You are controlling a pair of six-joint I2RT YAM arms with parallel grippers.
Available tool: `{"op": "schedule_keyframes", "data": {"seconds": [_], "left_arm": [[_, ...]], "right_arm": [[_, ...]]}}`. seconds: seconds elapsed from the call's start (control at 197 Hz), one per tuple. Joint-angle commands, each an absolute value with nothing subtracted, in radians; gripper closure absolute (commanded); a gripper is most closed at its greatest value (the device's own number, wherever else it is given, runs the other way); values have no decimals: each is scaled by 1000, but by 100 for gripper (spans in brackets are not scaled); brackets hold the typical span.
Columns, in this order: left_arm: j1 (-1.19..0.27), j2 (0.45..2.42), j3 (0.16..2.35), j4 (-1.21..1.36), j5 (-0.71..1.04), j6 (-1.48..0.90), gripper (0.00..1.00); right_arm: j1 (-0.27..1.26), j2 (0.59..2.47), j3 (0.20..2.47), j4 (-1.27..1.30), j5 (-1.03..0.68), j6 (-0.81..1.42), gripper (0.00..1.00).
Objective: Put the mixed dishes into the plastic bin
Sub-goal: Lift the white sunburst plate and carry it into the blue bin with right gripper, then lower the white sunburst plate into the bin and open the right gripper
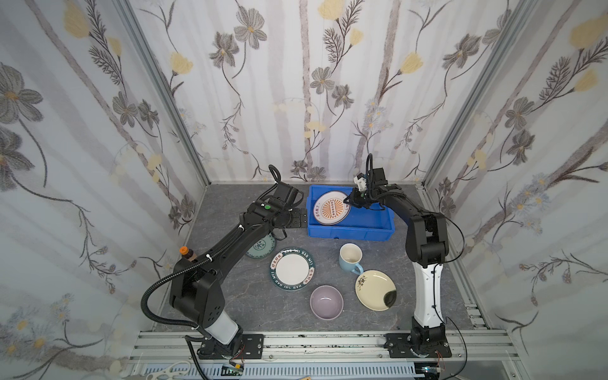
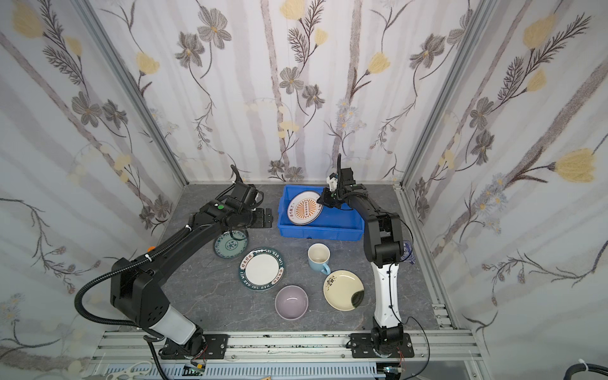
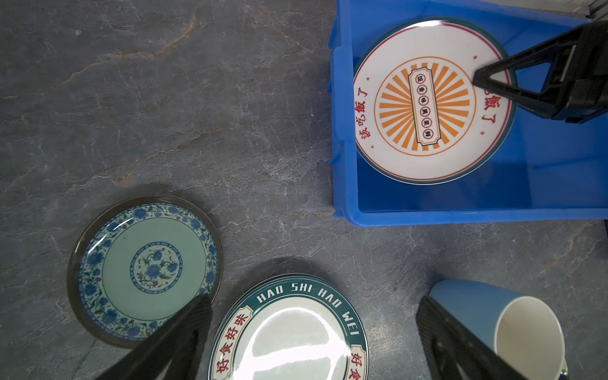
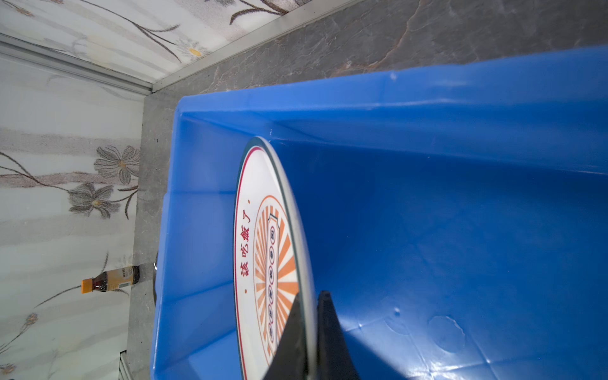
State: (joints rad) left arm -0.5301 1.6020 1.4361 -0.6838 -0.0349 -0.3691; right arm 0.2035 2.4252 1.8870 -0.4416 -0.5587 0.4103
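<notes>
Grey tabletop (image 1: 250, 302), right pincer (image 1: 347, 201) clamped on sunburst plate (image 1: 329, 209) inside bin (image 1: 362, 227), left pincer (image 1: 301, 218) apart

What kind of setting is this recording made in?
Probably a staged robot test booth, not a kitchen: floral-papered walls in aluminium framing, two arms bolted to a front rail, dishes on a stone-look tabletop.

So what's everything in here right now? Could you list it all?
plastic bin: one, bright blue, back of the table
sunburst plate: one, white and orange, tilted in the bin
lettered plate: one, white, dark-teal rim, mid table
floral plate: one, teal, left of the lettered plate
mug: one, light blue, before the bin
cream plate: one, black marks, right of the bowl
bowl: one, lilac, table's front
bottle: one, brown, orange cap, left edge
left gripper: one, black, open beside the bin
right gripper: one, black, shut on the sunburst plate
</notes>
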Motion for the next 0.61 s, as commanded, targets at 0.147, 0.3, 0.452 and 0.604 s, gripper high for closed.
{"op": "schedule_keyframes", "data": {"seconds": [0.147, 0.3, 0.452, 0.604], "left_arm": [[-531, 1615, 1430, -667, -34, -367, 0], [-530, 1625, 1426, -667, -29, -367, 0], [-531, 1626, 1422, -667, -26, -368, 0], [-531, 1619, 1413, -666, -28, -371, 0]], "right_arm": [[208, 2488, 1907, -400, -579, 413, 97], [209, 2509, 1908, -401, -580, 410, 94], [209, 2518, 1906, -408, -579, 402, 83], [207, 2508, 1897, -419, -561, 386, 72]]}}
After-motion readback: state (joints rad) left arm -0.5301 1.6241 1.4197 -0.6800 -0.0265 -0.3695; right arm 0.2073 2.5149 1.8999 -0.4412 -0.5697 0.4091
